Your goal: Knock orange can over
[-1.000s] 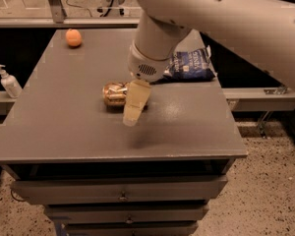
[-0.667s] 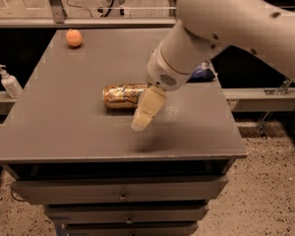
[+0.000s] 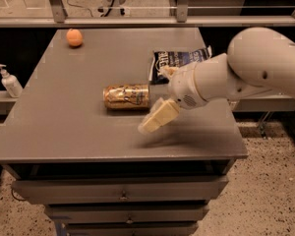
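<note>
The orange can [image 3: 126,96] lies on its side in the middle of the grey table [image 3: 64,127], its length running left to right. My gripper [image 3: 155,120] hangs just right of and in front of the can, a little above the table, apart from the can. Its cream fingers [image 3: 159,116] point down and to the left. The white arm reaches in from the right.
A small orange ball [image 3: 74,37] sits at the table's far left. A dark blue chip bag [image 3: 179,61] lies at the back right, behind the arm. A white pump bottle [image 3: 10,81] stands on a ledge left of the table. Drawers are under the tabletop.
The arm has swung to the right and pulled away from the can. The can, lying on its side, is now fully uncovered.
</note>
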{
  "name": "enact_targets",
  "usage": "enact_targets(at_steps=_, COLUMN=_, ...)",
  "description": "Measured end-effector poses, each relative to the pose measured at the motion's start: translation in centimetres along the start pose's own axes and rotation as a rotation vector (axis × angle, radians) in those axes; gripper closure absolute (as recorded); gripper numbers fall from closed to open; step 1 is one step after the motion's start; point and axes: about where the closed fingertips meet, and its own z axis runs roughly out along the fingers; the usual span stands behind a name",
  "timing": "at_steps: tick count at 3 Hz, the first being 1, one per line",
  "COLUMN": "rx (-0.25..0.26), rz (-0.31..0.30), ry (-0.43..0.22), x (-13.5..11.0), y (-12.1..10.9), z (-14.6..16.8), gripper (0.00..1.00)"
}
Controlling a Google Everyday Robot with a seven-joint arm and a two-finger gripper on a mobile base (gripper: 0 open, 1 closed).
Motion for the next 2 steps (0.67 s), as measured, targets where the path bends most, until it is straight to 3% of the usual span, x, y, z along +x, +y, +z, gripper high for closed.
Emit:
enact_targets(at_steps=1, rx=0.027, rz=0.004, ry=-0.196, x=-1.8, y=-0.5, z=-3.2, gripper=0.0)
enact_targets(at_steps=2, rx=0.092, rz=0.011, ry=-0.258, x=-1.2, y=-1.1, z=-6.7, gripper=0.0)
